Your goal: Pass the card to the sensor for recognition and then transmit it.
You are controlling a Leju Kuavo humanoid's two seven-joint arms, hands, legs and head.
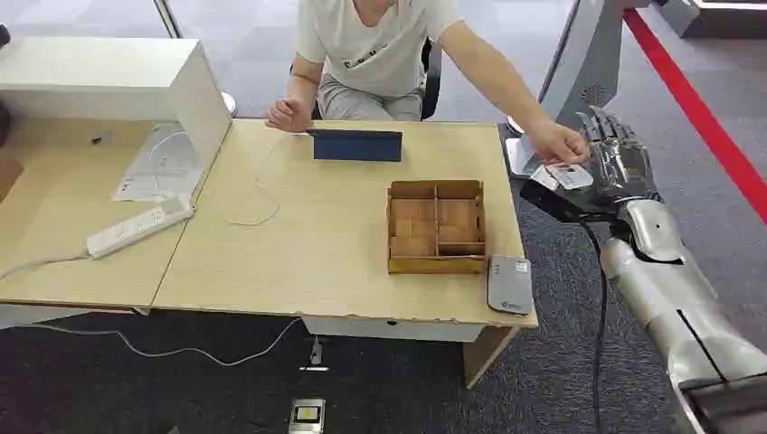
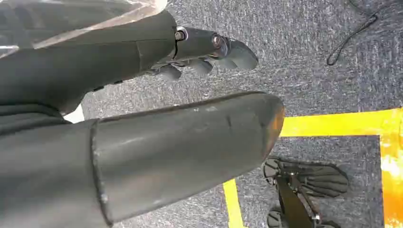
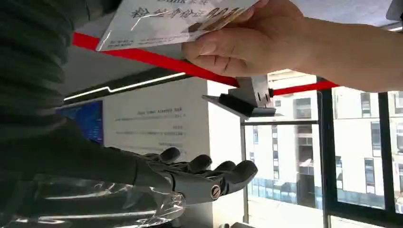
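A white printed card [image 1: 570, 174] is held by a person's hand [image 1: 558, 142] at the far right of the scene, just off the right edge of the wooden table [image 1: 298, 244], where it is held up close to the robot's open right hand [image 1: 608, 172]. In the right wrist view the card [image 3: 166, 19] is seen pinched at one end by the person's fingers [image 3: 237, 45], while the robot's dark fingers [image 3: 209, 173] are stretched out and apart from it; the right hand is judged to be spread and receiving, with no grasp yet closed on the card. The card is judged to be light, thin, stiff and glossy, so it is likely to slip or tip from a flat palm; it would best be taken by the free end, pinched flat between thumb and fingers, with the printed face left clear for reading. The grey card reader [image 1: 509, 283] lies at the near right corner of the table, just right of a partitioned wooden tray [image 1: 436, 227], well apart from the card. A dark blue tablet stand [image 1: 357, 144] is set at the far edge before the seated person, and a white power strip [image 1: 140, 225] rests to the left. The left hand [image 2: 204, 52] is seen hanging above grey carpet and yellow floor tape [image 2: 332, 124], its fingers stretched out with nothing held in them.
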